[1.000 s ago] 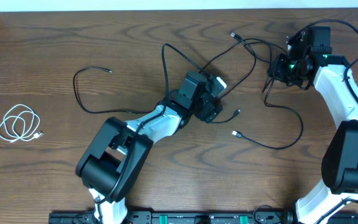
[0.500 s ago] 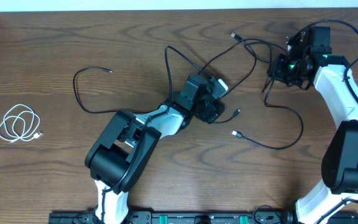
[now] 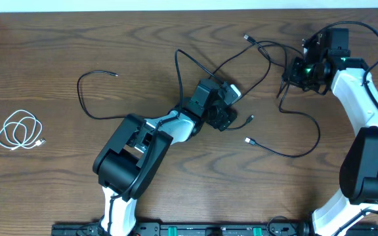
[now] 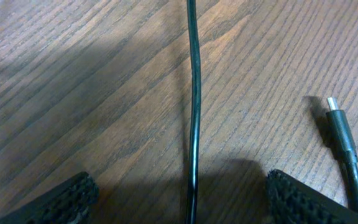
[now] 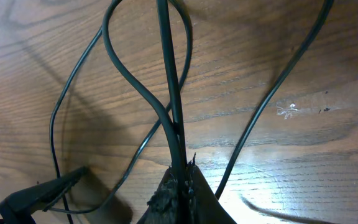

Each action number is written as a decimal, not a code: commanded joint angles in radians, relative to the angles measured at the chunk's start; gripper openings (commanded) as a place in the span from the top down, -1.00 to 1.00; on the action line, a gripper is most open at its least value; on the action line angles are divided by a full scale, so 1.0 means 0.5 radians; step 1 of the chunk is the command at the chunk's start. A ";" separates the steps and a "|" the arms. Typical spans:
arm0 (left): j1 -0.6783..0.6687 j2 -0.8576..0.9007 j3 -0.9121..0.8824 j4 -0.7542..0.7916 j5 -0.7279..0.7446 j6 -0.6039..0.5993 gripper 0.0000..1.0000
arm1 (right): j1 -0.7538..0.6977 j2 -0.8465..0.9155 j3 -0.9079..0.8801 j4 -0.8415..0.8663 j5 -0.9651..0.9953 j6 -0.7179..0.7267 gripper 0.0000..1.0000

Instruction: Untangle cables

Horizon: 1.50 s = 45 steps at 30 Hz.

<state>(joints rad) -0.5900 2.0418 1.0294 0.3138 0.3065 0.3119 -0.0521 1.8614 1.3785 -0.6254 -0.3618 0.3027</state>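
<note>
Wood counter [image 3: 58, 39], both arms on it. Left arm [image 3: 133, 164]: over the last second its elbow has swung right and tucked closer to the wrist, while the head has barely moved from centre, so this is repositioning, not a pull. Right arm [image 3: 359, 92] hasn't moved, parked at the top right. The black cables [image 3: 268, 52] are knotted between the two heads, and the loop at top centre has only nudged slightly. One black cable [image 3: 87, 98] lies free to the left, and the white cable [image 3: 20, 131] is coiled at the far left, well apart. Left fingers [image 4: 67, 198] are spread wide and straddle one black strand [image 4: 193, 93] without touching it, low over the counter. Right fingers [image 5: 179, 193] are pressed together, pinching a black strand [image 5: 166, 74] that loops away from the tips. A plug end [image 4: 340, 124] lies just beside the left fingers. My read: the right anchors, the left is lined up for a grab, and the tangle is essentially untouched.
</note>
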 commanded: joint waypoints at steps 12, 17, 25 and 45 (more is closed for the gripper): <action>-0.002 0.101 0.009 -0.024 0.001 0.011 0.11 | 0.003 -0.021 0.034 -0.006 0.023 -0.031 0.98; -0.002 0.101 0.009 -0.024 0.000 0.011 0.71 | 0.003 -0.021 0.034 -0.006 0.023 -0.031 0.98; -0.002 0.050 0.009 -0.029 -0.001 0.011 0.85 | 0.002 -0.021 0.034 -0.005 0.024 -0.031 0.98; 0.037 -0.805 0.009 -0.182 -0.809 -0.005 0.85 | 0.002 -0.021 0.034 -0.004 0.024 -0.031 0.98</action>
<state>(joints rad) -0.5884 1.6798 1.0321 0.2523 0.0723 0.3141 -0.0521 1.8614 1.3785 -0.6254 -0.3618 0.3027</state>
